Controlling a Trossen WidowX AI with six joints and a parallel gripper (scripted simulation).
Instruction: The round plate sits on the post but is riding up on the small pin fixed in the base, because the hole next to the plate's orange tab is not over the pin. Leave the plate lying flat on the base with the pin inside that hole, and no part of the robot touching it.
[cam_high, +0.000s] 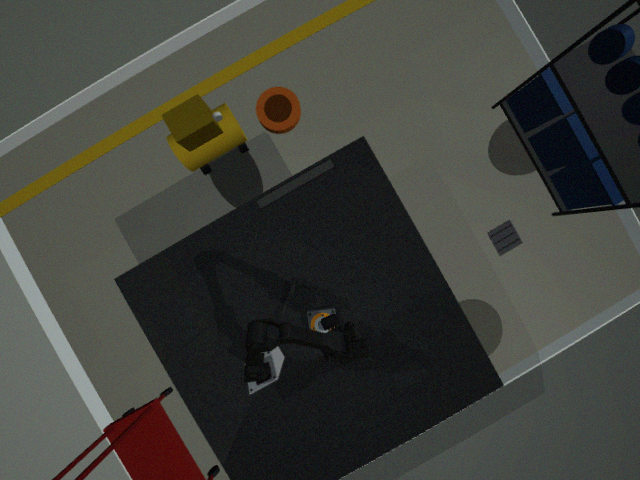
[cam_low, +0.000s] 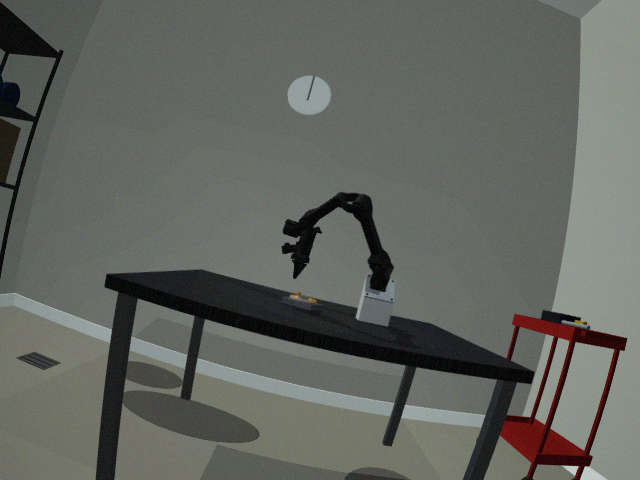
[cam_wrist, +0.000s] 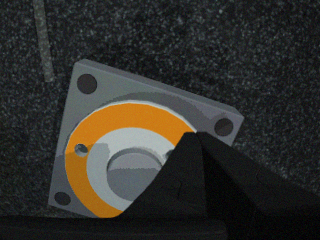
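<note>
The round plate (cam_high: 313, 321) (cam_low: 311, 300) (cam_wrist: 131, 114) has an orange outer ring and a pale inner ring. It sits around the grey post (cam_wrist: 134, 185) on the square grey base (cam_low: 309, 307) (cam_wrist: 67, 120). A small hole shows in the orange ring at the left in the wrist view, and part of another dark spot shows beside the fingers. The orange tab and the pin cannot be made out in the wrist view; the fingers hide the plate's right side. My gripper (cam_low: 295, 277) (cam_wrist: 194, 142) is shut and empty, pointing down above the plate, not touching it.
The base lies on the black table (cam_high: 361, 217) (cam_low: 217, 294), in front of the arm's white mount (cam_high: 279, 361) (cam_low: 374, 310). A pale strip (cam_high: 295, 183) lies along one table edge. A red cart (cam_high: 155, 439) (cam_low: 568, 330) stands off the table.
</note>
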